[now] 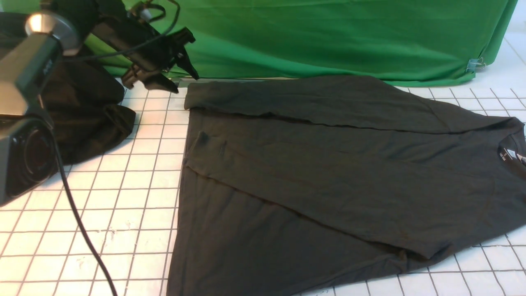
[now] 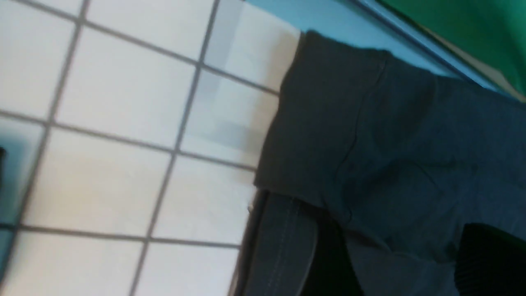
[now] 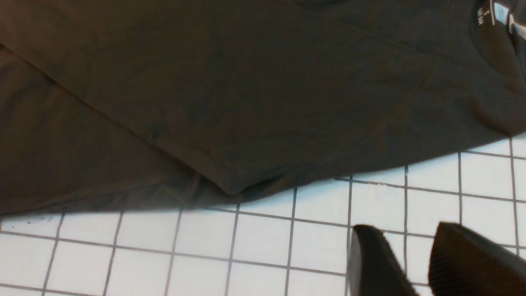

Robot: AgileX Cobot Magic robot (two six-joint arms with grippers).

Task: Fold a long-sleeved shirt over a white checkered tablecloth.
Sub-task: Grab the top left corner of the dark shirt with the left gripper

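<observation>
Our dark charcoal long-sleeved shirt [image 1: 328, 176] lies flat on the white checkered tablecloth [image 1: 135, 193], collar at 3 o'clock, sleeves crossed inward to narrow it. At its 10 o'clock the left gripper [image 1: 185, 83] hovers, jaws seemingly parted, likely for the hem corner; the right gripper [image 3: 411, 263] hangs with jaws released.

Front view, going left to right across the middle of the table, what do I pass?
Black cloth heap → bare strip of white checkered tablecloth → long-sleeved shirt → its white neck label.
</observation>
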